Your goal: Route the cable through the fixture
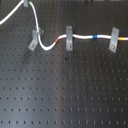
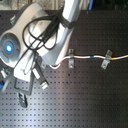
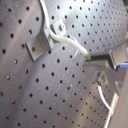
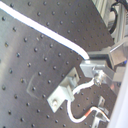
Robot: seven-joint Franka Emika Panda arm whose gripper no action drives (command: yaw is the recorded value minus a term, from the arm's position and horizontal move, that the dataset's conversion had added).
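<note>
The white cable (image 1: 46, 46) comes in from the first exterior view's left, rises to my gripper (image 1: 26, 3) at the top edge, then drops to the slanted grey fixture (image 1: 34, 39). It lies in the fixture's mouth and bends right, with its red, blue and yellow bands (image 1: 92, 36) further along. In the first wrist view the cable (image 3: 70, 42) leaves the fixture (image 3: 42, 40) and runs through my gripper (image 3: 89, 57), which is shut on it. The second wrist view shows the fixture (image 4: 62, 92) above and left of the gripper (image 4: 89, 62). In the second exterior view my arm hides the fixture.
Two upright grey clips (image 1: 69, 38) (image 1: 115, 39) hold the cable's right stretch on the black perforated board (image 1: 65, 90). The arm (image 2: 35, 40) with its looped black wiring fills the second exterior view's left; both clips (image 2: 70, 60) (image 2: 105, 61) show beside it.
</note>
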